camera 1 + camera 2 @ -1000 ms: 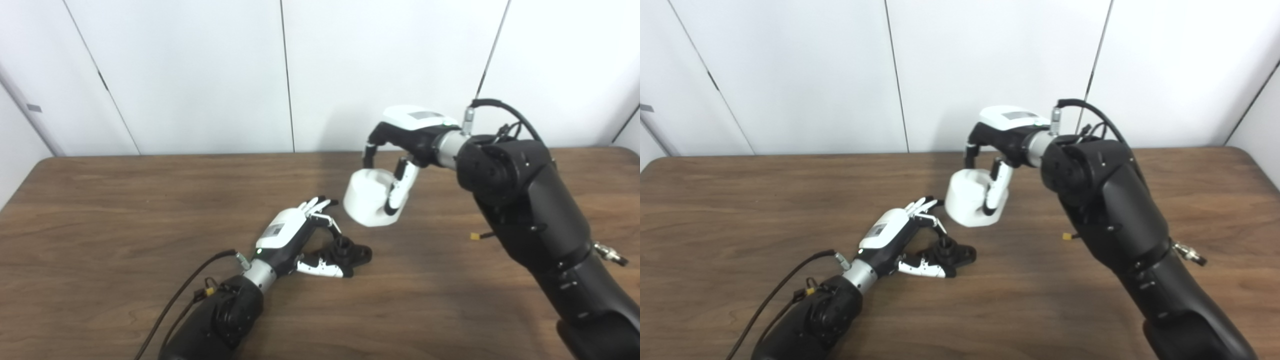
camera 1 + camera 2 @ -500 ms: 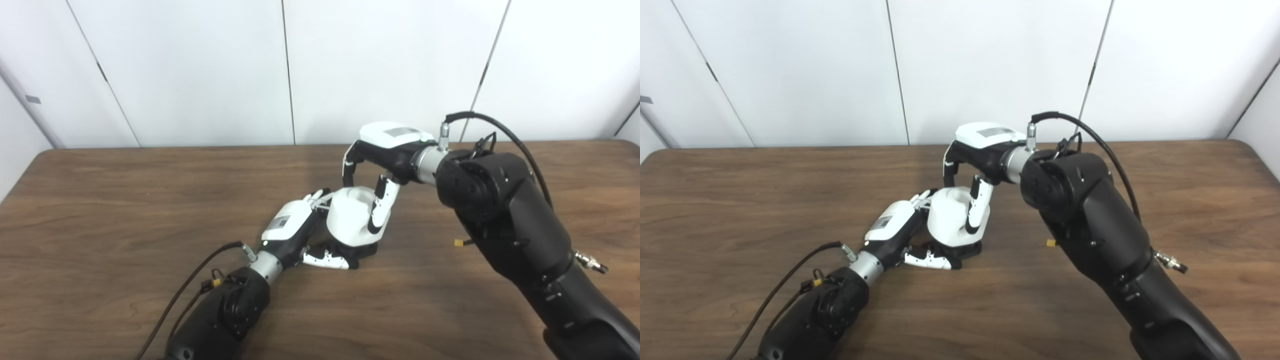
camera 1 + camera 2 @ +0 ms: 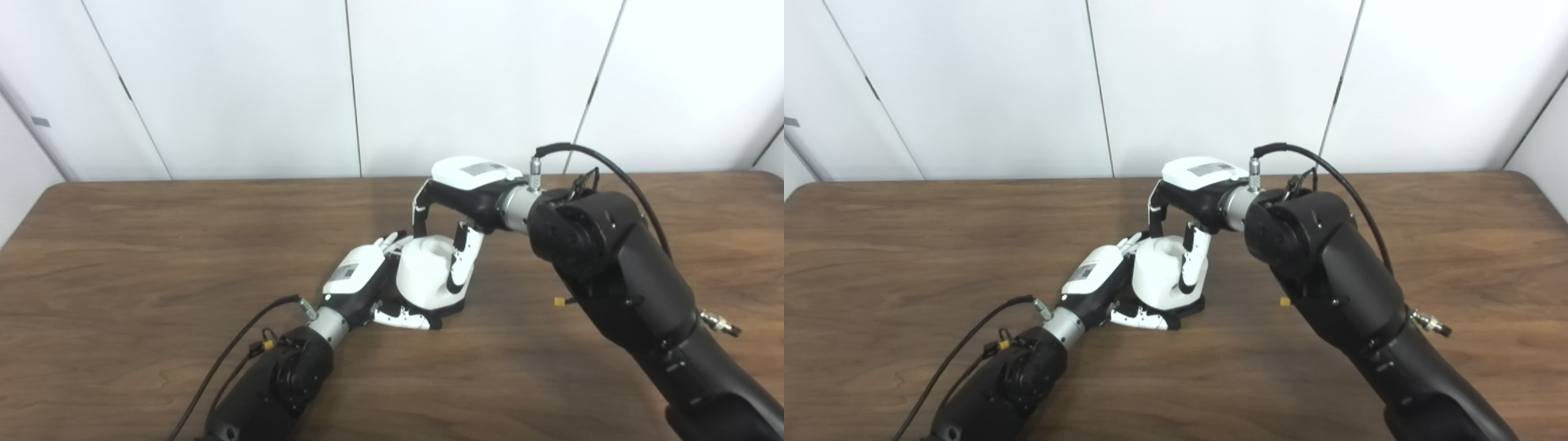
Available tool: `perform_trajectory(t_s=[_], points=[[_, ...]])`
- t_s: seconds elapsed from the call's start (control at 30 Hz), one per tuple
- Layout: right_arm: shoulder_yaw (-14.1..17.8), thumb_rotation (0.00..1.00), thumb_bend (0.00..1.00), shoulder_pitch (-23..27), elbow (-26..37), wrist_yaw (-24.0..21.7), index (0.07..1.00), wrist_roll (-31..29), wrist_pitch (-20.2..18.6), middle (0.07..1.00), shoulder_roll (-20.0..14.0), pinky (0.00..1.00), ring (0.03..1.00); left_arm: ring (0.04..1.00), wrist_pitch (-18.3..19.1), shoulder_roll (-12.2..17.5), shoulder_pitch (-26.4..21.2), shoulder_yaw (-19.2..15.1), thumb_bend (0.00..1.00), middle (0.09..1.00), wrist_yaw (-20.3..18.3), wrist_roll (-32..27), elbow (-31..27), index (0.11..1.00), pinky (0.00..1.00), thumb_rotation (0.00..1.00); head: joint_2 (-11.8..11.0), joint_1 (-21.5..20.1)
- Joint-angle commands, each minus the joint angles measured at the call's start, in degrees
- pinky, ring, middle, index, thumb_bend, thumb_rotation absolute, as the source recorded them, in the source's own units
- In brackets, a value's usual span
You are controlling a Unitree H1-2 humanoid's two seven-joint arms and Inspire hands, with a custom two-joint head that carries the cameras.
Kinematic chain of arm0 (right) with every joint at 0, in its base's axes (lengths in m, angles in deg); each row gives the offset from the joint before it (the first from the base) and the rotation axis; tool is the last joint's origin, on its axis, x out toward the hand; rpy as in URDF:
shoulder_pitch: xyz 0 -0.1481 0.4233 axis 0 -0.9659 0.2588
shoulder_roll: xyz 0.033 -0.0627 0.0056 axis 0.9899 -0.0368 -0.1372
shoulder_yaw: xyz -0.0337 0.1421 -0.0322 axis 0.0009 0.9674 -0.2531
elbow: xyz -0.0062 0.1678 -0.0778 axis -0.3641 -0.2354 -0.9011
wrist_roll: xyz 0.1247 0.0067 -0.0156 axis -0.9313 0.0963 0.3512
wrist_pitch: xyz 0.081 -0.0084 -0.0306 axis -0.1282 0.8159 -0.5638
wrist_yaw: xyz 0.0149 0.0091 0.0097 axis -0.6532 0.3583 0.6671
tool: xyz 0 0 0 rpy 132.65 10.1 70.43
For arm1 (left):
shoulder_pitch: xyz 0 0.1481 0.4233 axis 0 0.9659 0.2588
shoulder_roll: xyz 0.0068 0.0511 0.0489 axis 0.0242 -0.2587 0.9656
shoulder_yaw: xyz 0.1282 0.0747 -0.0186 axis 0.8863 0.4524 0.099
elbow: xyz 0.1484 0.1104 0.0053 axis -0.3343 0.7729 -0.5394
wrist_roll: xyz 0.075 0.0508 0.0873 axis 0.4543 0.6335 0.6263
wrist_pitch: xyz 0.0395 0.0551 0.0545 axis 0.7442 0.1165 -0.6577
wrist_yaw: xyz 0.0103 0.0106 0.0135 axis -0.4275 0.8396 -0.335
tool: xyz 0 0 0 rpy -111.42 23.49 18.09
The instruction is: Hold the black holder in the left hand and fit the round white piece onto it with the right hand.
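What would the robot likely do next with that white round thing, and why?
Probably press it a little further straight down. The right hand grips the round white piece, which sits over the black holder that the left hand steadies on the table. Whether it is fully seated cannot be seen.

My right hand (image 3: 456, 245) has carried the round white piece (image 3: 425, 272) down and leftward from mid-air; it now sits over the black holder (image 3: 450, 309), pressed beside my left hand (image 3: 361, 285), hiding the holder's post.
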Motion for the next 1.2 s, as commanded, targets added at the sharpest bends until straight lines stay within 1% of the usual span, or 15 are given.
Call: perform_trajectory(t_s=[0.0, 0.27, 0.43, 0.5, 0.7, 0.9, 1.03, 1.13, 1.17], points=[[0.26, 0.14, 0.53, 1.0, -0.23, 1.96, 0.481, -0.18, 1.43, 0.756, -0.17, 0.81, 0.848, 1.0, 2.72, -0.41, 2.25, 2.85, 0.52, 0.935, -4.35, 3.05, 1.82, 0.481, 1.0, 0.06, 0.01, 0.03], [-0.55, 0.14, 0.53, 0.51, -1.15, 3.84, 0.481, -0.78, 2.64, 0.772, -0.19, 0.85, 0.867, 1.0, 4.24, 0.05, 2.63, 3.16, 0.52, 0.935, -5.47, 2.47, -0.04, 0.482, 1.0, 0.06, 0.18, -0.1], [-0.91, 0.14, 0.53, 1.02, -1.7, 6.67, 0.482, -1.09, 6.35, 0.753, -1.2, 0.81, 0.846, 1.0, 4.2, 0.45, 2.84, 3.44, 0.52, 0.931, -5.23, 2.71, -0.44, 0.482, 1.0, 0.06, 0.38, -0.5], [-0.67, 0.14, 0.53, 1.07, -1.89, 7.58, 0.482, -1.16, 7.42, 0.747, -1.23, 0.81, 0.847, 1.0, 4.47, 0.58, 2.94, 3.51, 0.52, 0.931, -5.46, 2.76, -0.87, 0.482, 1.0, 0.06, 0.48, -0.72], [-0.94, 0.14, 0.53, 1.53, -2.05, 7.23, 0.482, -1.57, 10.04, 0.749, -1.58, 0.79, 0.849, 1.0, 5.42, 1.08, 3.21, 3.73, 0.52, 0.931, -6.09, 2.29, -2.19, 0.482, 1.0, 0.06, 0.96, -1.78], [-1.06, 0.14, 0.53, 0.75, -1.86, 6.72, 0.483, -2.75, 12.12, 0.75, -2.24, 0.78, 0.853, 1.0, 5.27, 1.21, 3.05, 3.87, 0.52, 0.93, -5.87, 2.46, -1.93, 0.482, 1.0, 0.06, 1.19, -1.76], [-0.98, 0.14, 0.53, -0.45, -1.85, 6.9, 0.483, -3.26, 12.52, 0.746, -2.37, 0.78, 0.846, 1.0, 5.55, 1.21, 3.1, 3.9, 0.52, 0.931, -5.95, 2.49, -2.14, 0.482, 1.0, 0.06, 1.42, -1.52], [-0.7, 0.15, 0.53, -1.05, -1.37, 5.82, 0.489, -3.77, 11.17, 0.758, -2.23, 0.77, 0.839, 1.0, 5.8, 1.24, 3.16, 3.81, 0.52, 0.93, -6.14, 2.32, -2.37, 0.482, 1.0, 0.06, 1.51, -1.7], [-0.62, 0.15, 0.52, -1.03, -0.99, 4.81, 0.491, -3.96, 10.38, 0.763, -2.25, 0.77, 0.839, 1.0, 5.75, 1.26, 3.14, 3.77, 0.52, 0.93, -6.22, 2.18, -2.39, 0.482, 1.0, 0.06, 1.53, -1.77]])
